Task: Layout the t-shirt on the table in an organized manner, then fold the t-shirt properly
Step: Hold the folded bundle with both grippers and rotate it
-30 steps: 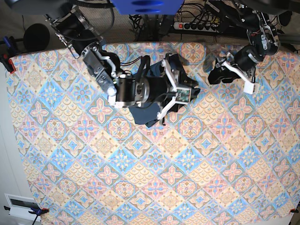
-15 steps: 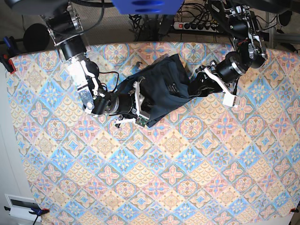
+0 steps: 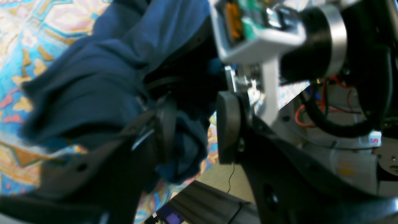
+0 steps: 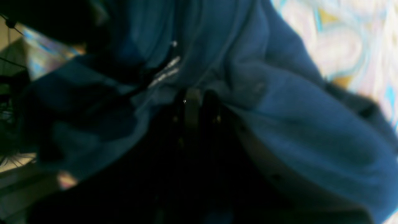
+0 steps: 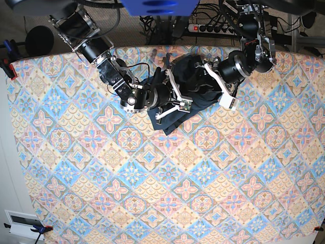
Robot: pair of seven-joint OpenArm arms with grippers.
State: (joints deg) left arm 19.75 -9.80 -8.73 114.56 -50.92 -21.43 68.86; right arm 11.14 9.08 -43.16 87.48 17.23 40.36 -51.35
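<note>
The navy t-shirt (image 5: 167, 121) lies bunched near the back middle of the table (image 5: 152, 193). Both grippers meet at it. My left gripper (image 5: 202, 84) comes in from the right. In its wrist view, my left gripper (image 3: 196, 124) has its jaws part-way open, with the t-shirt (image 3: 93, 87) beyond them. My right gripper (image 5: 180, 92) reaches in from the left. In the dark right wrist view, my right gripper (image 4: 196, 105) has its fingers close together, pinching the t-shirt (image 4: 295, 118), whose folds drape over them. Collar and sleeves are hidden.
The other arm's wrist (image 3: 264, 34) hangs very close in the left wrist view. Behind the table's far edge run a power strip (image 5: 213, 28) and cables. A clamp (image 5: 7, 66) holds the cloth at the back left corner. A white box (image 5: 23, 221) sits off the front left.
Both grippers have drawn together at the back middle and their jaws have narrowed. The t-shirt, stretched out between them half a second ago, is now bunched up.
</note>
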